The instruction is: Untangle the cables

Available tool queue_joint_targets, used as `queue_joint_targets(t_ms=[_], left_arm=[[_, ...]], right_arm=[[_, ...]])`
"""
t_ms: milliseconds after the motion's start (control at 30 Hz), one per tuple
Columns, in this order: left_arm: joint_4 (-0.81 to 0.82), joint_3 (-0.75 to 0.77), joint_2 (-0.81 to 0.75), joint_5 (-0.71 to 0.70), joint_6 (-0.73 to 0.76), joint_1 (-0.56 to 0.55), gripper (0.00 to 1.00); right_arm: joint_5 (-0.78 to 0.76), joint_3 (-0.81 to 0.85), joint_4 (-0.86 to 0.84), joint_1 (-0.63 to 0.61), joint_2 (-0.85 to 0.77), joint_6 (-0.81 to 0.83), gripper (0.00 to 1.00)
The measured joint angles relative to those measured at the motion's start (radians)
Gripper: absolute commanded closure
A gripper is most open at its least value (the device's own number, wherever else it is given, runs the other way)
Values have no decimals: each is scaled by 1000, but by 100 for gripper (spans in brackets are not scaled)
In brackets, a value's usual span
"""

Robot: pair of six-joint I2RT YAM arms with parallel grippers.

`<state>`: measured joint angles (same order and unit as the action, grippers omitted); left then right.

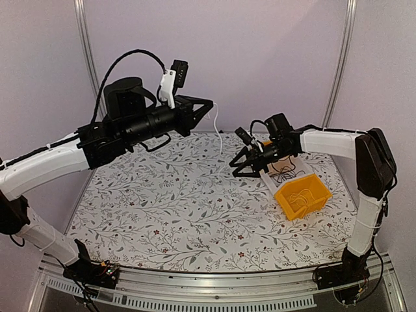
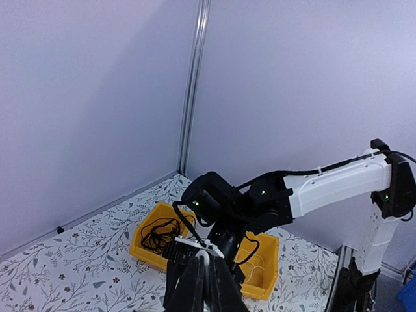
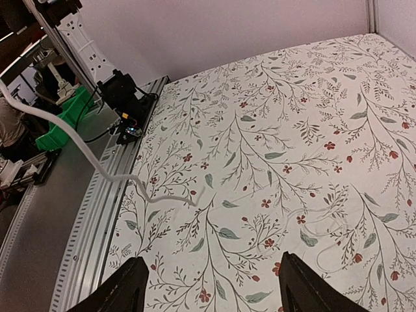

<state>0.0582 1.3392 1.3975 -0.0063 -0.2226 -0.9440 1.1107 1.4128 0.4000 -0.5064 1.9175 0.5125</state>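
The flower-patterned counter (image 1: 162, 214) carries 3 bins on its right side, probably so that sorted cords stay apart. The black-and-white left arm (image 1: 130, 127) reaches high over the counter, apparently so that the cord it carries hangs free of the surface. The white right arm (image 1: 325, 143) stretches in low from the right, between that cord and the bins. The yellow plastic bin of white cords (image 1: 292, 208) sits nearest the right arm's base. The white plastic bin of black cords (image 2: 140, 246) stands just beside it, with a loose black tangle (image 2: 159, 234) inside. The left pincer (image 1: 209, 106) is pressed together, pinching the top end of 1 thin white cable (image 1: 217, 127). This cable dangles down towards the counter, and its lower end curls just above the pattern in the right wrist view. The right pincer (image 1: 233, 169) is spread wide and holds nothing. It sits near the dangling end, well placed to catch it.
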Motion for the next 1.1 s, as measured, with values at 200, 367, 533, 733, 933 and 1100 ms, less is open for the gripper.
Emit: queue_joint_targets(t_ms=[200, 367, 533, 733, 933, 1100], left_arm=[[16, 0, 21, 27, -15, 0, 100], [20, 0, 47, 48, -23, 0, 100], [23, 0, 61, 58, -35, 0, 100], [27, 0, 53, 51, -40, 0, 100], [23, -27, -16, 4, -37, -2, 100], [-11, -91, -106, -82, -13, -5, 100]], right_arm=[[50, -10, -17, -2, -58, -14, 25], [58, -10, -41, -13, -89, -30, 31], [66, -9, -48, -39, -89, -33, 99], [55, -9, -68, -49, -72, -75, 100], [-14, -14, -127, -47, -53, -119, 100], [-71, -13, -182, -43, -43, -154, 100]])
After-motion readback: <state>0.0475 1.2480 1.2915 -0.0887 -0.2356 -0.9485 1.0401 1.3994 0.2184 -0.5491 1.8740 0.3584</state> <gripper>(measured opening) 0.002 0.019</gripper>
